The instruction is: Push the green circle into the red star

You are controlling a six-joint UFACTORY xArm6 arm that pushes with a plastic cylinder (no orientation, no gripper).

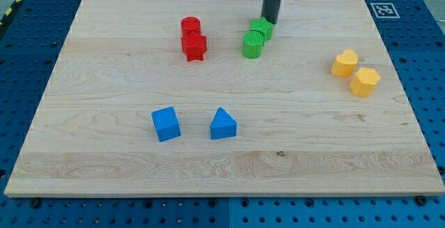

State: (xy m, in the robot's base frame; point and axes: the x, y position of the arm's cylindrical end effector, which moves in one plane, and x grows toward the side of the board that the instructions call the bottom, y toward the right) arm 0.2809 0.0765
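Touching second green block [262,28]: my tip [268,21]; green circle [253,45] upright, right of red star [194,47].

A single view looks down at a slant from in front of and above the desk [222,151]. The near edge runs along the view's bottom and the far edge lies near the top. It stands far enough back to take in almost the whole wooden top, with the blue pegboard [424,54] around it showing on every side.
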